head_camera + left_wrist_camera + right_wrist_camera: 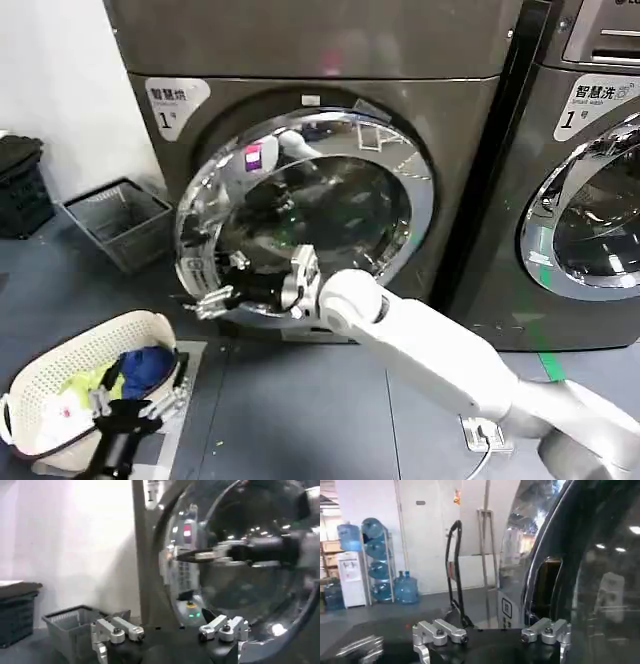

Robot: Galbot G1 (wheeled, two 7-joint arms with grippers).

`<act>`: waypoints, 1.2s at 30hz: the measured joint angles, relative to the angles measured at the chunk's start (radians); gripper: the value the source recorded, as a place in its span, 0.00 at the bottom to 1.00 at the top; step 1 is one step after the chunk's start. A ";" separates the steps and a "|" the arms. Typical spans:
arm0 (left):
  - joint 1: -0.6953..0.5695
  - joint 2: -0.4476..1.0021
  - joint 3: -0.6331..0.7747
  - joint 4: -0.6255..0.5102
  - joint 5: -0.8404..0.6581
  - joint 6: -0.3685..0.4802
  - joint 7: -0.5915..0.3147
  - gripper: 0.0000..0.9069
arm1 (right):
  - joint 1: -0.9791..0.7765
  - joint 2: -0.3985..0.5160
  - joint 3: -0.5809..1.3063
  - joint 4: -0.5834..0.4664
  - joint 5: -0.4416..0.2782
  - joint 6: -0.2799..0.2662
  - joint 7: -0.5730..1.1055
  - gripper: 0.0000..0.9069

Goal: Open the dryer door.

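Your right pincer (212, 298), lower left of centre in the head view, has its fingers spread at the dryer door's (330, 200) left chrome edge, gripping nothing I can confirm. The door fills mid-frame and looks swung slightly out from the machine. Step in hand: pulling it open. Next you'd need to hook that edge and sweep outward. Left pincer (140, 405) idles wide open, bottom left over the laundry basket (60, 375).

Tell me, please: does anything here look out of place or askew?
The dryer door is swung partly out from the machine, with the right hand at its left rim; that fits the opening task. The left hand hangs above the laundry basket. Nothing else stands out.
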 joint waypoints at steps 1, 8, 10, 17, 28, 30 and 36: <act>-0.009 0.004 -0.012 0.003 -0.008 0.008 -0.001 1.00 | -0.007 -0.014 0.001 0.017 0.004 0.000 -0.001 1.00; -0.080 0.054 -0.081 0.045 -0.073 0.059 0.022 1.00 | -0.044 -0.104 0.023 0.120 0.030 -0.011 -0.033 1.00; -0.108 0.075 -0.088 0.060 -0.090 0.063 0.031 1.00 | -0.054 -0.129 0.028 0.146 0.031 -0.015 -0.050 1.00; -0.222 0.168 -0.096 0.121 -0.116 0.088 0.033 1.00 | -0.090 -0.199 0.051 0.209 0.028 -0.029 -0.104 1.00; -0.385 0.352 -0.021 0.261 -0.155 0.029 0.079 1.00 | -0.178 -0.321 0.106 0.306 -0.008 -0.035 -0.173 1.00; -0.412 0.380 0.000 0.284 -0.167 0.022 0.089 1.00 | -0.195 -0.349 0.118 0.324 -0.015 -0.035 -0.195 1.00; -0.494 0.457 0.081 0.329 -0.184 -0.002 0.135 1.00 | -0.251 -0.439 0.157 0.371 -0.071 -0.022 -0.271 1.00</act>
